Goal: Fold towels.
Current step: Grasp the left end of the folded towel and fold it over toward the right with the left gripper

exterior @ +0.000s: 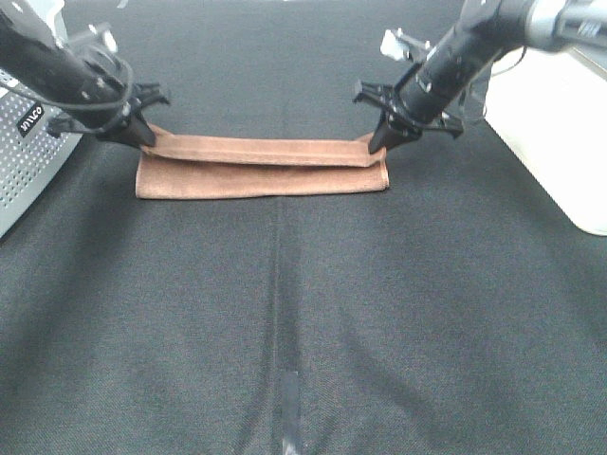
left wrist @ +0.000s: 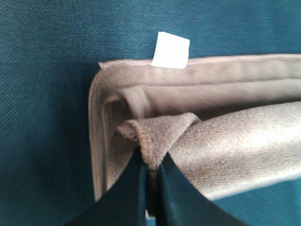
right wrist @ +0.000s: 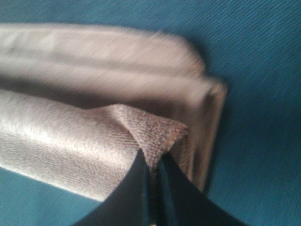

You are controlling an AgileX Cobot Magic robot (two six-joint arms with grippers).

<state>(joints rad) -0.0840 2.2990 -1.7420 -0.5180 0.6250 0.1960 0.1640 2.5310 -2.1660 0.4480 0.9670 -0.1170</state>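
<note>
The brown towel (exterior: pixel 261 169) lies on the black table cloth as a long narrow strip, its far long edge lifted over the near part. My left gripper (exterior: pixel 144 138) is shut on the towel's far left corner and holds it just above the lower layer. My right gripper (exterior: pixel 377 143) is shut on the far right corner in the same way. In the left wrist view the pinched corner (left wrist: pixel 153 141) sits above the lower layers, and the small white tag (left wrist: pixel 171 50) sticks out from the edge. The right wrist view shows the other pinched corner (right wrist: pixel 155 136), blurred.
A grey perforated metal box (exterior: pixel 24 152) stands at the left edge, close to my left arm. A white object (exterior: pixel 560 123) stands at the right. A pale tape strip (exterior: pixel 288 398) lies on the cloth near the front middle.
</note>
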